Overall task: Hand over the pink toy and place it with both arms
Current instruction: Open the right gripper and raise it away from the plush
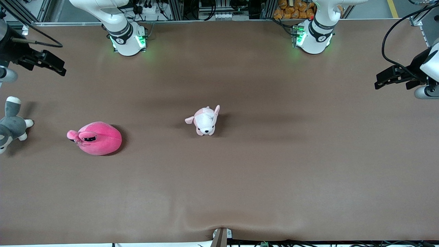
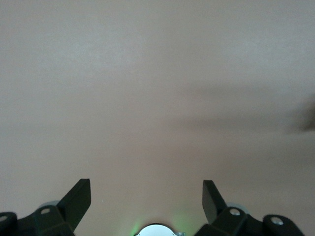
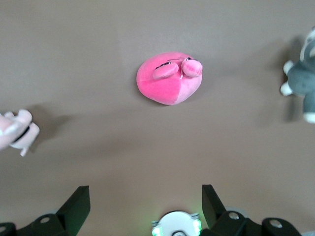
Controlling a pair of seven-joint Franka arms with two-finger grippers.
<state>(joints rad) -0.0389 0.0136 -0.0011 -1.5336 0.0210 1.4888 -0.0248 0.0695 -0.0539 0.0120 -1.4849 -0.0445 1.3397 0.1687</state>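
Observation:
The pink toy (image 1: 97,138) is a round hot-pink plush with dark squinting eyes. It lies on the brown table toward the right arm's end and also shows in the right wrist view (image 3: 170,78). My right gripper (image 1: 57,67) hangs open and empty over the table's right-arm end, apart from the toy; its open jaws show in the right wrist view (image 3: 146,196). My left gripper (image 1: 381,81) hangs open and empty over bare table at the left arm's end; the left wrist view (image 2: 146,196) shows only table under it.
A pale pink-and-white plush puppy (image 1: 205,120) lies at the table's middle, seen also in the right wrist view (image 3: 15,130). A grey-and-white plush animal (image 1: 10,125) lies at the right arm's end edge, beside the pink toy. The arm bases (image 1: 125,39) (image 1: 313,37) stand along the table's edge farthest from the front camera.

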